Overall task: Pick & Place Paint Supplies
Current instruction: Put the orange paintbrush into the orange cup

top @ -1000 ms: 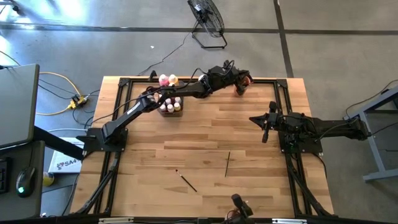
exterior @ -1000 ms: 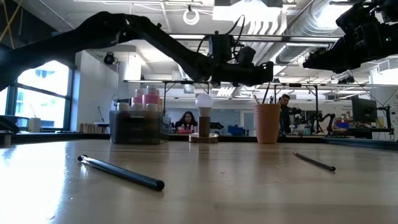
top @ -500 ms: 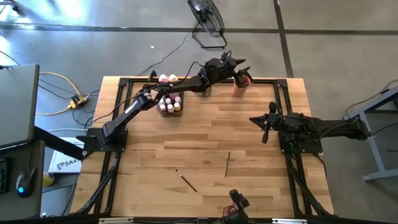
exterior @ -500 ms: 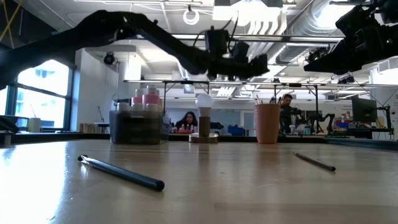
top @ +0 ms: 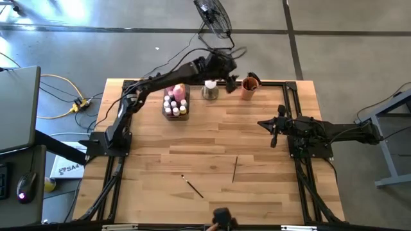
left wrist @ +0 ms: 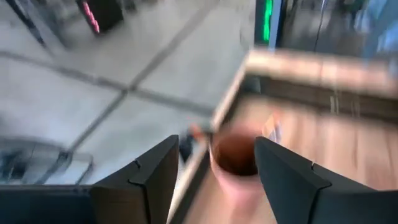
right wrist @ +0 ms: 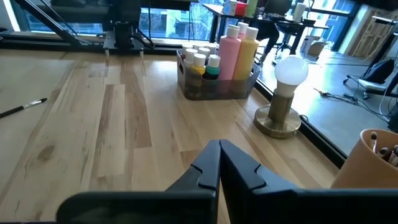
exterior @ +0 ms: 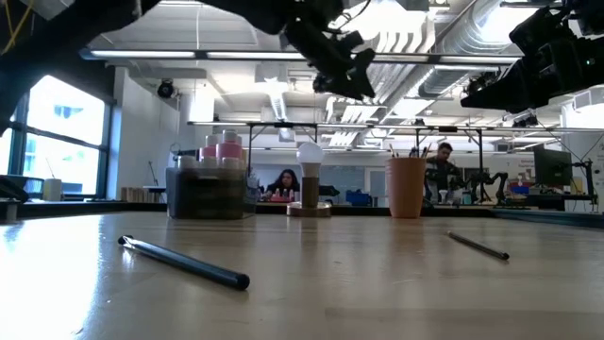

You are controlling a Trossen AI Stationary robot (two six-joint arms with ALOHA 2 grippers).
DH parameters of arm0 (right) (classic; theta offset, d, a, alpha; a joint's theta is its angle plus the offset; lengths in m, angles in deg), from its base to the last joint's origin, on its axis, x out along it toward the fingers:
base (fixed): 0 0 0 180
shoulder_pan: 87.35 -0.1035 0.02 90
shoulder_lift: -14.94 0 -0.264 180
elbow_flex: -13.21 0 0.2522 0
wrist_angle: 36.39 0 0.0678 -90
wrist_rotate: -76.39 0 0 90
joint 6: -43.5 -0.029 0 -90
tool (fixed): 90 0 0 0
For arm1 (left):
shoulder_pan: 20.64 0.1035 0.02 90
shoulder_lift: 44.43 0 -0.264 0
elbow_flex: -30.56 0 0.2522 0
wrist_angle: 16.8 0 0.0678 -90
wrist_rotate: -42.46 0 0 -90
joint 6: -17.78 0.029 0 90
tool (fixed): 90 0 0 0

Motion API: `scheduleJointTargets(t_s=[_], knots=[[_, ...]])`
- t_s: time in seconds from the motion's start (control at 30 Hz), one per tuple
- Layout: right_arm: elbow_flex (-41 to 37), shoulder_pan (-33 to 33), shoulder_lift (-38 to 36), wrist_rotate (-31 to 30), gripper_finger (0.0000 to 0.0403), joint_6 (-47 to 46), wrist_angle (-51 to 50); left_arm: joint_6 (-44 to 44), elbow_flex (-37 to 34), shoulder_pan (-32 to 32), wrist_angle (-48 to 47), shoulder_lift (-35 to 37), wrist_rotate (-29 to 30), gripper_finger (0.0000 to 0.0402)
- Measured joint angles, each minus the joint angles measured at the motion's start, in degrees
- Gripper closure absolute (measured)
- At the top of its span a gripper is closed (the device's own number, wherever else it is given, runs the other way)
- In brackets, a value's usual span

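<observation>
Paintbrushes (right wrist: pixel 385 144) inside the orange cup (right wrist: pixel 367 163) show right-wrist, high and low.

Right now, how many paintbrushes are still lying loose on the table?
2. One paintbrush lies near the table's middle, toward the right arm's side; the other paintbrush lies closer to the front edge. Brush handles also stick out of the orange cup; their number is unclear.

Two dark jointed arms trailing black cables, each pincer (left wrist: pixel 214 177) with angular black fingers.

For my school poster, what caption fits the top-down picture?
Left tool open beside the orange cup, two paintbrushes on the table.
</observation>
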Motion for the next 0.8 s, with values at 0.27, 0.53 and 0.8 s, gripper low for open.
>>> scheduleJointTargets(t_s=[0.27,0.53,0.8], knots=[[0.0,0.0,0.0,0.0,0.0401,0.0,0.4,1.8,0.0,-4.8,-23.7,3.3,4.3,0.0221],[0.0,0.0,0.0,0.0,0.0401,-0.2,0.5,3.8,-3.4,-10.3,-22.2,3.3,1.9,0.0322],[0.0,0.0,0.0,0.1,0.0401,-0.2,1.6,3.6,-12.7,-16.1,-11.4,3.1,-0.6,0.0398]])
